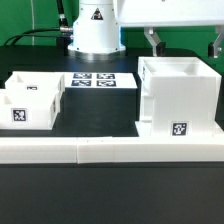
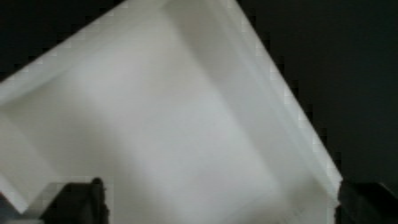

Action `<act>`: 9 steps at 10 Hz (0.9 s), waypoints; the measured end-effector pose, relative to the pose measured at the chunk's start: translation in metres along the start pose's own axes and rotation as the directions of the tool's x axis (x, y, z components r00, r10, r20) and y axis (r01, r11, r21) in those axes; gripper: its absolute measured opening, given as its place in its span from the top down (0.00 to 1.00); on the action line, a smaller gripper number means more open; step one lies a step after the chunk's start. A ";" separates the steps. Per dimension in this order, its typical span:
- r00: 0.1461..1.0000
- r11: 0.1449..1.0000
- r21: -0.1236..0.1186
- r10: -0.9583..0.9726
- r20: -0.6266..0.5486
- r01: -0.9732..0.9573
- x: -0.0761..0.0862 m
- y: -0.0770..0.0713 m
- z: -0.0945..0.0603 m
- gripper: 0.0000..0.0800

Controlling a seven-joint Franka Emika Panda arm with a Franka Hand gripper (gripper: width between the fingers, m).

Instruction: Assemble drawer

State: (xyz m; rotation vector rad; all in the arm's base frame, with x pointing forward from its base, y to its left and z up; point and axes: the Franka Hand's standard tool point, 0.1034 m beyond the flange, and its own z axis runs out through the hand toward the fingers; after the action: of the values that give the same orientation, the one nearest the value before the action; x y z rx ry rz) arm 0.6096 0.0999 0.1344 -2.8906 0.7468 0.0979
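Above the case (image 1: 178,100), standing by the rail (image 1: 70,152) (trays (image 1: 32,98) well apart), my gripper (image 1: 184,48) hangs wide open and empty; next, I judge, I move off to the left, leaving it standing.

drawer case (image 1: 178,92): tall white box, stood upright, open on top, tagged low on the front, exterior view's right | front tray (image 1: 42,104) + rear tray (image 1: 17,82): small, white, snug together, exterior view's left, well apart from it

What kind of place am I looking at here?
Likely a robotics lab test bench: a robot arm's base, the marker board on a black table, and a tagged white drawer case.
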 end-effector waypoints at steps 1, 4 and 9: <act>0.998 0.998 0.000 -0.062 0.000 0.062 0.000 0.000 0.000 0.19; 0.910 0.909 -0.031 -0.415 0.005 0.415 0.005 0.020 -0.003 0.19; 0.848 0.846 -0.078 -0.530 -0.024 0.527 0.014 0.118 -0.010 0.19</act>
State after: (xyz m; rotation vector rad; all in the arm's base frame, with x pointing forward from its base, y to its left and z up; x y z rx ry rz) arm 0.5648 -0.0105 0.1271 -3.0510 -0.0777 -0.0093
